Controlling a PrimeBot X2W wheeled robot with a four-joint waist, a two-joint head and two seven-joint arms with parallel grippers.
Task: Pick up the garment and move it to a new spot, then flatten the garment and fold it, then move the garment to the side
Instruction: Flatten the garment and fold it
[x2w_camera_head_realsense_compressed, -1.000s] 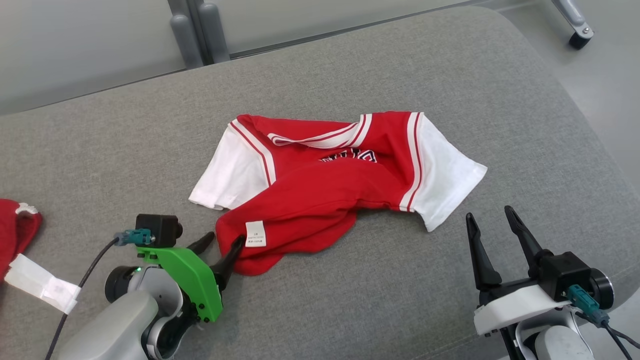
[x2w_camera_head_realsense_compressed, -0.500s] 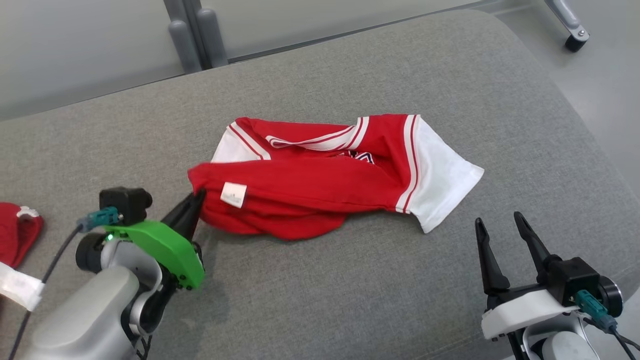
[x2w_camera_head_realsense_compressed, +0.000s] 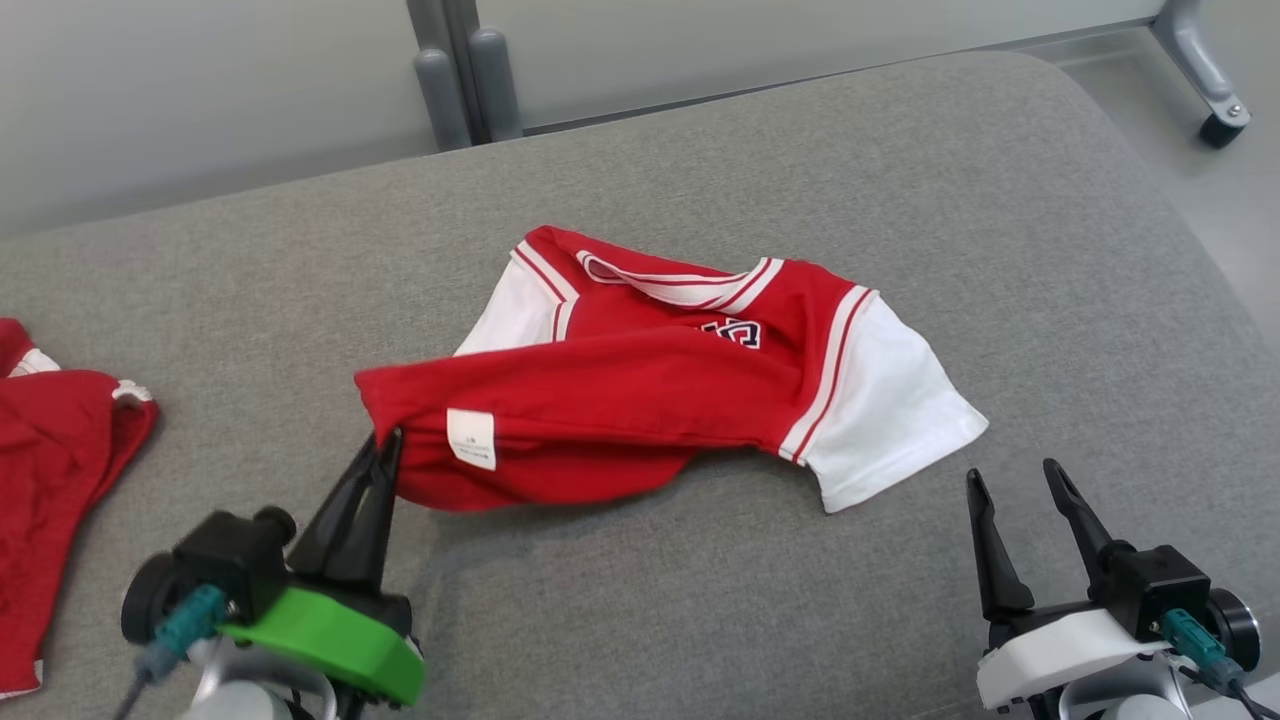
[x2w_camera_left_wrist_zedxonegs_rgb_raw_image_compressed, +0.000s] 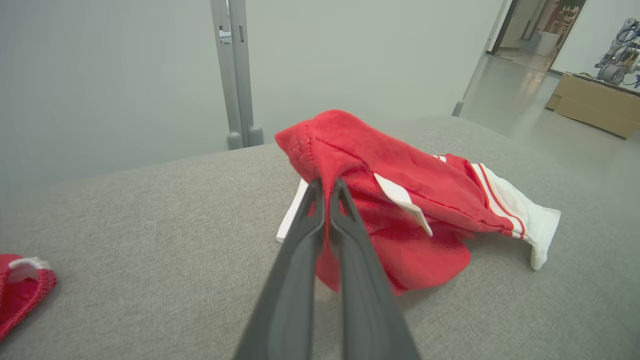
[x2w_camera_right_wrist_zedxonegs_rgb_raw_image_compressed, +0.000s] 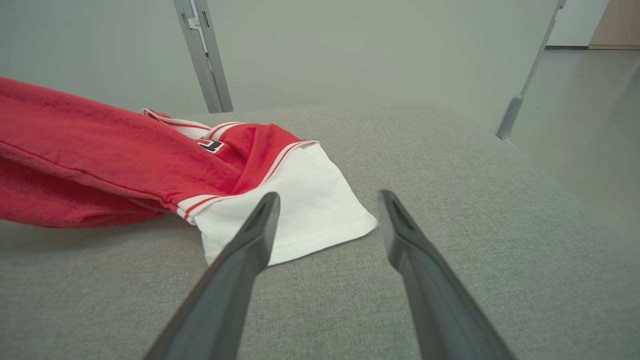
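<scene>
The garment (x2w_camera_head_realsense_compressed: 640, 390) lies long left-to-right across mid-frame, its lower-left hem clamped in the left gripper (x2w_camera_head_realsense_compressed: 388, 445), while the wide-open right gripper (x2w_camera_head_realsense_compressed: 1011, 474) sits near its right end.

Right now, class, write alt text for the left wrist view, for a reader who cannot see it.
The left pincer is shut on a raised fold of a red garment with white sleeves, holding it up off a grey cushion. A white label hangs from the cloth, and a second red garment lies at the left edge.
</scene>
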